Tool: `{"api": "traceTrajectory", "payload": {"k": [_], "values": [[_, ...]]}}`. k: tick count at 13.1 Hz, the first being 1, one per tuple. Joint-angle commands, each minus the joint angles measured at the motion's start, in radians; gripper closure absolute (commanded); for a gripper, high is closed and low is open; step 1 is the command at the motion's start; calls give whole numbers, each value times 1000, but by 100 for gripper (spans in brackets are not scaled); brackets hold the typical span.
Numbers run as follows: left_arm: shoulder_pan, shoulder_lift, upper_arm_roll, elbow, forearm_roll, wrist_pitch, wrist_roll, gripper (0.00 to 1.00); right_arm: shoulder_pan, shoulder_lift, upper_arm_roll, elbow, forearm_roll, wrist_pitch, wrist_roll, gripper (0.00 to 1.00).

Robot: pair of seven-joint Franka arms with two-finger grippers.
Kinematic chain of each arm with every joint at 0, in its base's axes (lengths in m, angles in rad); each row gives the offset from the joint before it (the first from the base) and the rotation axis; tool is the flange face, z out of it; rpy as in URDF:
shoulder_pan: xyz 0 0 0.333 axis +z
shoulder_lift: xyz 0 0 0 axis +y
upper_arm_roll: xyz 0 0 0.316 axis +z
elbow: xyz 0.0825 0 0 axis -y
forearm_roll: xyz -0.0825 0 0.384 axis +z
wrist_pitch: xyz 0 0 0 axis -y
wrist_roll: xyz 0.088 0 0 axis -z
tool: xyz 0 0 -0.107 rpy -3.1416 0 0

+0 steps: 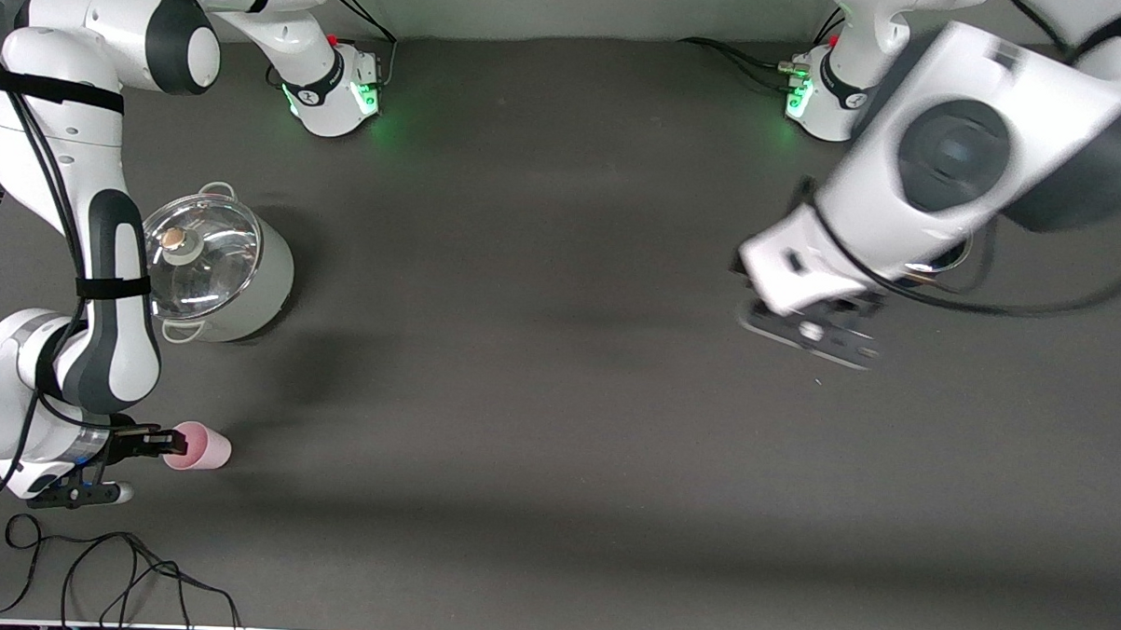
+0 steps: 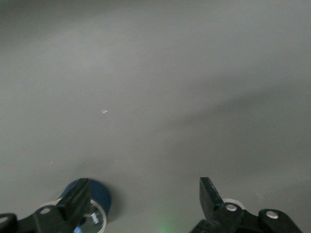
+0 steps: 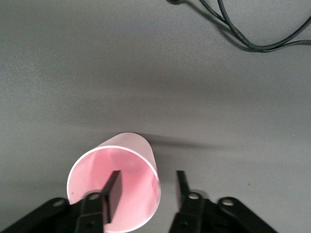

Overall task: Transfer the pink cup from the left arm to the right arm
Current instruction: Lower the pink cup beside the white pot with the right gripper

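The pink cup (image 1: 199,447) stands on the table (image 1: 540,370) at the right arm's end, nearer to the front camera than the lidded pot (image 1: 215,266). The right gripper (image 3: 146,187) is at the cup's rim, one finger (image 3: 112,189) inside the cup and the other just outside the wall; its jaws stand apart, not pressing the wall. The left gripper (image 2: 145,196) hangs over bare table toward the left arm's end, its jaws wide apart and holding nothing.
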Motion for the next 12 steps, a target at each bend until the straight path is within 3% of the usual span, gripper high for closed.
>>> {"api": "traceTrajectory", "payload": {"k": [1, 4, 7, 12], "values": [[49, -10, -8, -17, 125, -65, -8, 0, 10, -56, -11, 0, -12, -100, -20, 0], [121, -8, -8, -20, 177, -85, -5, 0, 15, -181, -11, -6, -103, -282, -20, 0], [219, -4, -9, -21, 172, -85, 1, 0, 18, -316, -10, -17, -110, -435, -11, 0], [305, -19, -17, -11, 120, -83, 6, 0, 27, -653, -7, -275, -101, -460, 47, 0]]}}
